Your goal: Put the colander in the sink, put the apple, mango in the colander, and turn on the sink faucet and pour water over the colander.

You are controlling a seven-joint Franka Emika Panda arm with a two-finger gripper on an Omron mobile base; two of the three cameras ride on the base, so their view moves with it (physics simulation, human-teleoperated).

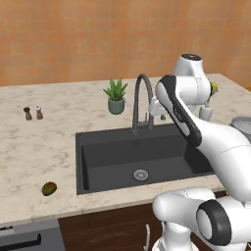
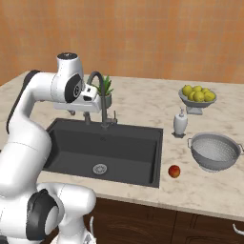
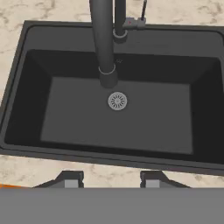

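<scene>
I hold the gripper point(image 3: 111, 179) above the sink point(image 3: 26, 87), jaws slightly apart and gripping nothing, colander point(image 2: 215, 151) lower right on the counter point(image 2: 143, 107); swinging right risks clipping the faucet point(image 2: 97, 95).

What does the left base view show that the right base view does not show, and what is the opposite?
Left base view alone: the mango on the counter left of the sink, plus two small shakers. Right base view alone: the apple, the whole colander and the whole fruit bowl. Both: the sink, the faucet, a potted plant and, at least in part, a soap dispenser.
</scene>
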